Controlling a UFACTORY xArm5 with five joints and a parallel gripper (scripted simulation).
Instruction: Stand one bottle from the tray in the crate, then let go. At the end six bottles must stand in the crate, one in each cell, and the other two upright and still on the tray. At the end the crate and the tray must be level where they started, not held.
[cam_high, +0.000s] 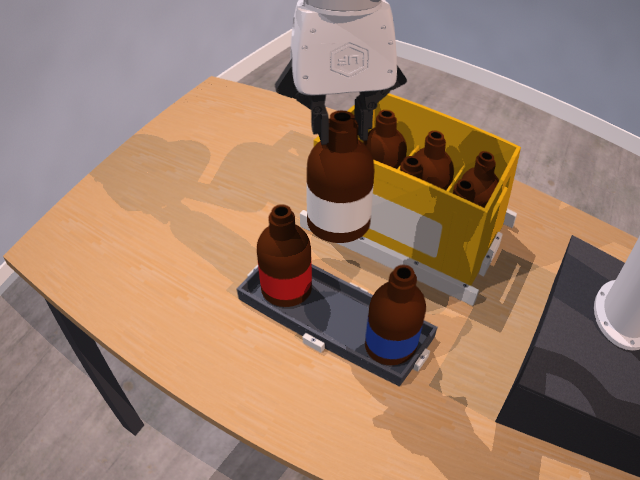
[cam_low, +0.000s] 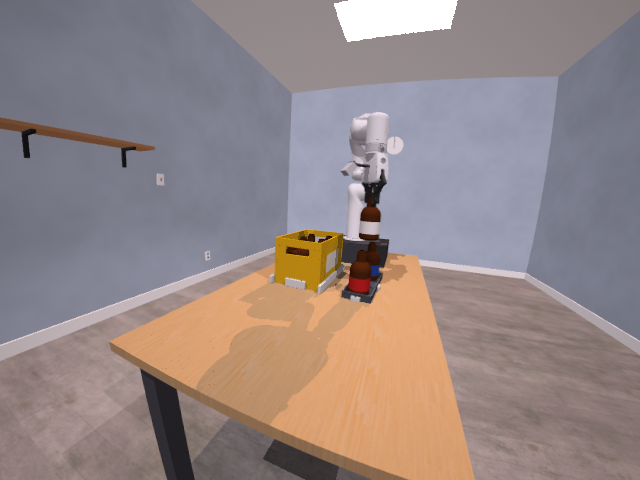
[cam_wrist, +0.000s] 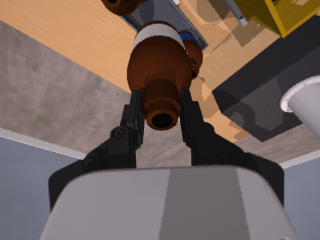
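My gripper (cam_high: 341, 122) is shut on the neck of a brown bottle with a white label (cam_high: 339, 183) and holds it upright in the air, above the tray and level with the crate's rim. It also shows in the wrist view (cam_wrist: 160, 67) and in the exterior view (cam_low: 369, 222). The yellow crate (cam_high: 439, 198) stands behind it with several brown bottles in its cells; its near left cell is hidden behind the held bottle. On the grey tray (cam_high: 336, 322) stand a red-label bottle (cam_high: 283, 255) at the left end and a blue-label bottle (cam_high: 395, 316) at the right end.
The arm's dark base block (cam_high: 578, 341) with the white column (cam_high: 620, 304) stands at the right of the table. The crate rests on pale grey brackets (cam_high: 408, 263). The wooden table's edge curves around the front and the left.
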